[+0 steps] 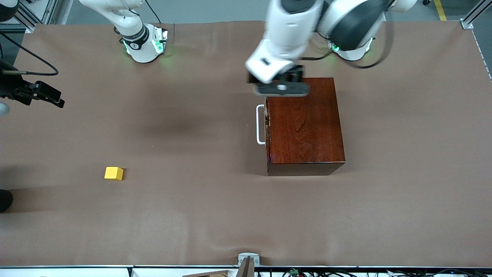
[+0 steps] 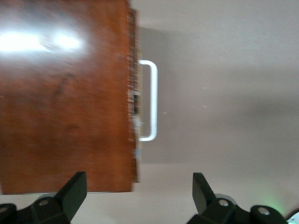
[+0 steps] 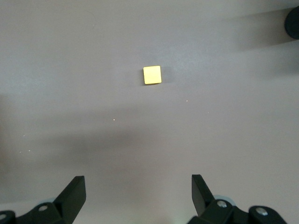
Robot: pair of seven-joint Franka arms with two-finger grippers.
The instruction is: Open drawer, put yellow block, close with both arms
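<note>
The left arm reaches down from its base, its black two-finger left tool (image 1: 282, 86) hanging over the glossy dark reddish-brown wooden box (image 1: 303, 123) at the edge nearest the bases, fingers (image 2: 72, 191) spread wide and holding nothing. The box's drawer is shut, its white U-shaped bar handle (image 1: 260, 124) facing the right arm's end of the brown tabletop (image 1: 403, 192). The right tool (image 3: 138, 196), fingers wide apart and empty, hangs above the tabletop, the small bright yellow cube (image 1: 113, 173) resting below it, well apart from the box.
</note>
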